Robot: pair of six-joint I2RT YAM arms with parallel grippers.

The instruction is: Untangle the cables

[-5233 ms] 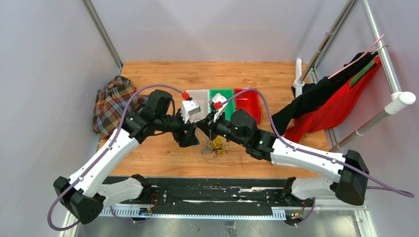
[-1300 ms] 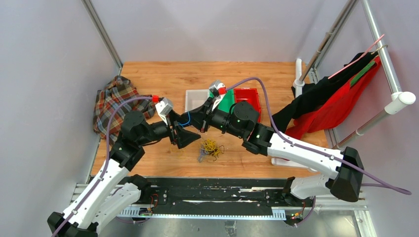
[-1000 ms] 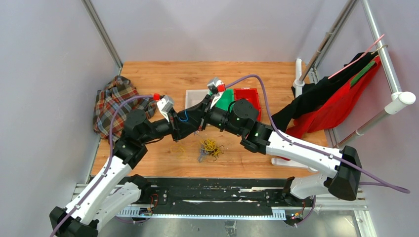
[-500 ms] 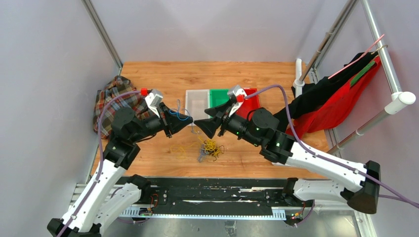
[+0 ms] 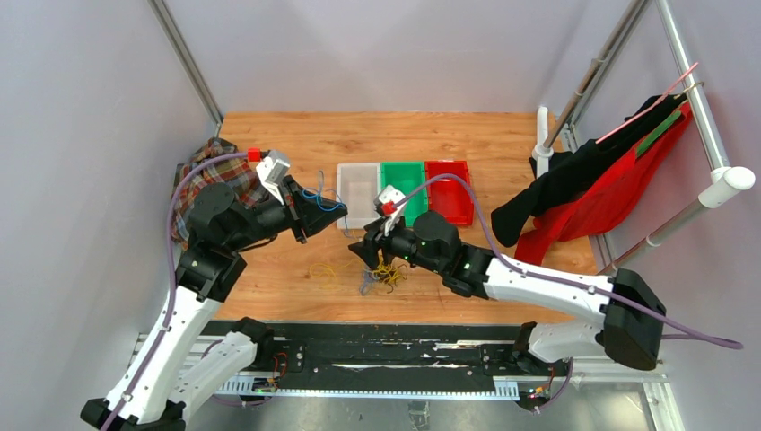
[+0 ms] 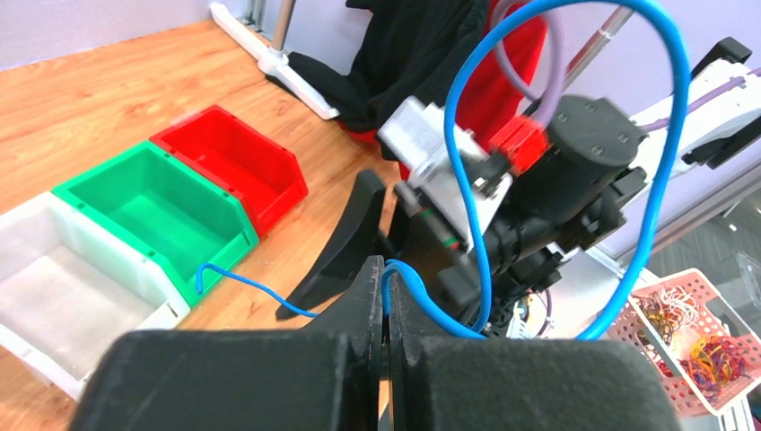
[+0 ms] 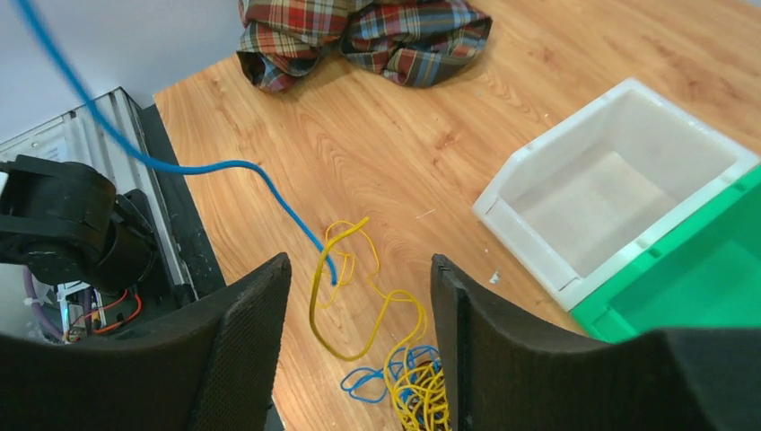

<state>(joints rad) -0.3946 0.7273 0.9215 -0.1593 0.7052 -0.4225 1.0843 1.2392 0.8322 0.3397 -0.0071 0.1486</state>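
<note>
Top view looks steeply down over the orange wooden table (image 5: 296, 135); wrist views sit close, left facing right, right facing left over the thin yellow and blue cables (image 7: 417, 388); both share the translucent white plastic bin (image 6: 63, 287).

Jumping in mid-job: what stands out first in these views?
The left gripper is shut on a blue cable that loops high, left of centre. The right gripper hangs open over the yellow tangle at front-centre; a white bin, green bin and red bin line up behind.
</note>
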